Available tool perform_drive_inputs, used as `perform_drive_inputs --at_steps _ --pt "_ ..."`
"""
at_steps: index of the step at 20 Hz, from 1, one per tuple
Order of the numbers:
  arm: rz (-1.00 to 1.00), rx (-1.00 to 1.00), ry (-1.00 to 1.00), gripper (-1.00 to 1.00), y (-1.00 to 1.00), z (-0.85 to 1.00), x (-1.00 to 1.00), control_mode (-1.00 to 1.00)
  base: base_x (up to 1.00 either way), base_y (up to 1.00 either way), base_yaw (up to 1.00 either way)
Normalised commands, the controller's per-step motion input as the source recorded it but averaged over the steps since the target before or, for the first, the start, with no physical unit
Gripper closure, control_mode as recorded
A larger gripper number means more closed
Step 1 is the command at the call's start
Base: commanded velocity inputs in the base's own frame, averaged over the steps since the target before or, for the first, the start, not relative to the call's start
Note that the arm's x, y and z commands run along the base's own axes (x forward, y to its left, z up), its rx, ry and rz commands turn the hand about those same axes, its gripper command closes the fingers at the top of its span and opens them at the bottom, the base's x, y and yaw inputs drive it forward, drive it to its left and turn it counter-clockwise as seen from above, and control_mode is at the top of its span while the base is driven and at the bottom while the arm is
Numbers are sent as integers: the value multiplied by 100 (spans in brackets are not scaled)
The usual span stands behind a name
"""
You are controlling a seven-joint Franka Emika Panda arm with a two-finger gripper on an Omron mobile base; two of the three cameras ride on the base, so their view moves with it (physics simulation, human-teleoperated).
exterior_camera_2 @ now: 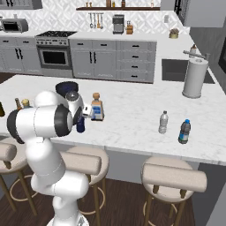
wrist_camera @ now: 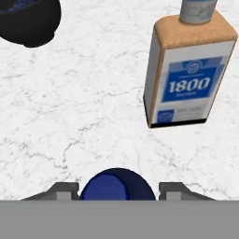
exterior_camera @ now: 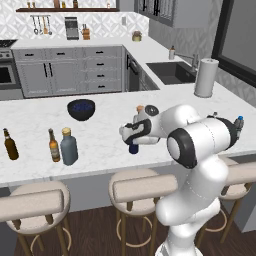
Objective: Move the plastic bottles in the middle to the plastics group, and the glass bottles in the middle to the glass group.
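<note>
White marble counter ran across a simulated kitchen, with stools along its near edge. On it, close to that edge, stood the navy bottle (wrist_camera: 116,184), the shortest of the lot, seen from above in the hand view as a dark blue round top. The gripper (wrist_camera: 117,189) hung over it with a fingertip at 3 o'clock and another at 9 o'clock of the cap; whether the pads were pressing the bottle or merely beside it could not be told. Small and plastic, it would probably be light and a little springy, smooth enough to slip, so a hold low on the body rather than on the cap seemed safer.

At 1 o'clock of it in the hand view stood the squarish bottle (wrist_camera: 189,77) with the blue label, near but apart; being glass, it would likely be heavier and breakable. A dark bowl (wrist_camera: 28,21) sat at 11 o'clock. In the left base view the squat grey-blue bottle (exterior_camera: 68,147) stood beside the beer bottles (exterior_camera: 53,146). In the right base view the water bottles (exterior_camera_2: 163,122) waited well apart.
</note>
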Motion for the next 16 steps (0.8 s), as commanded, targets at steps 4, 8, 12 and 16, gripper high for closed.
perform_drive_inputs --at_steps 4,8,12,16 --pt "0 0 -13 100 -8 -1 -4 -100 0 0 0" --pt "0 0 -8 100 -22 3 -25 -100 0 0 0" --pt "0 0 -2 100 -57 34 -16 -100 0 0 0" --pt "0 0 0 100 -79 45 -7 -100 0 0 0"
